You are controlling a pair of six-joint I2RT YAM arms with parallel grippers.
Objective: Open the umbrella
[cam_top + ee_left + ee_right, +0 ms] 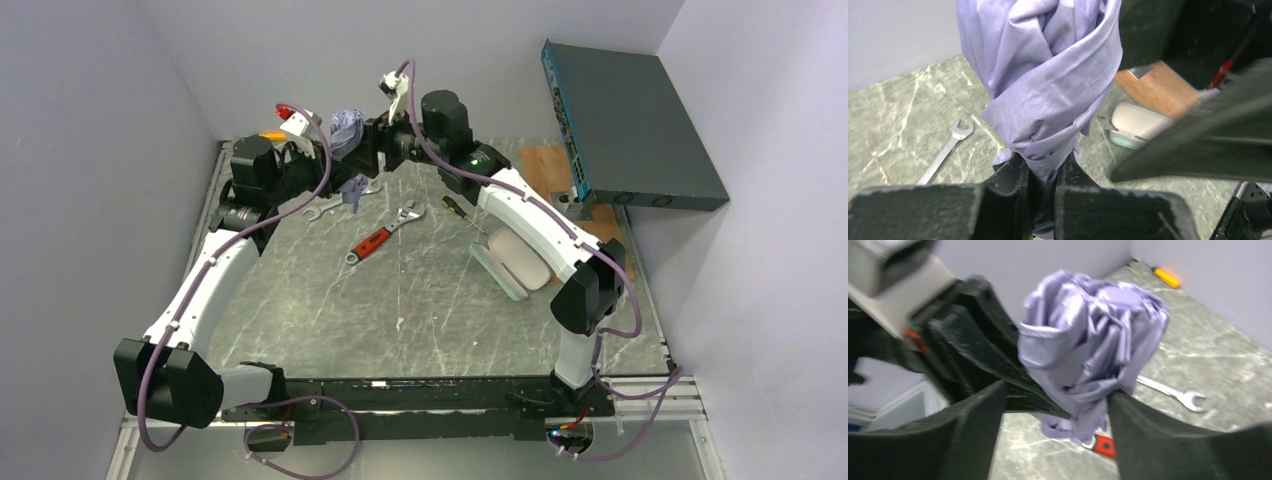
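The umbrella (347,126) is a folded, crumpled bundle of pale lavender fabric held up above the back of the table. Its shaft and handle cannot be made out. My left gripper (335,160) is shut on the bundle's lower end; in the left wrist view the fabric (1048,75) is pinched between the two black fingers (1043,167). My right gripper (372,145) is open, its jaws wide on either side of the umbrella (1093,330). In the right wrist view (1053,390), one finger (1128,415) touches the fabric and the other stands apart.
A silver wrench (320,207), a red-handled adjustable wrench (383,235) and a screwdriver (455,207) lie on the marble table. A mint-green oval case (510,262) lies under my right arm. A wooden board (550,165) and a dark box (630,125) are back right.
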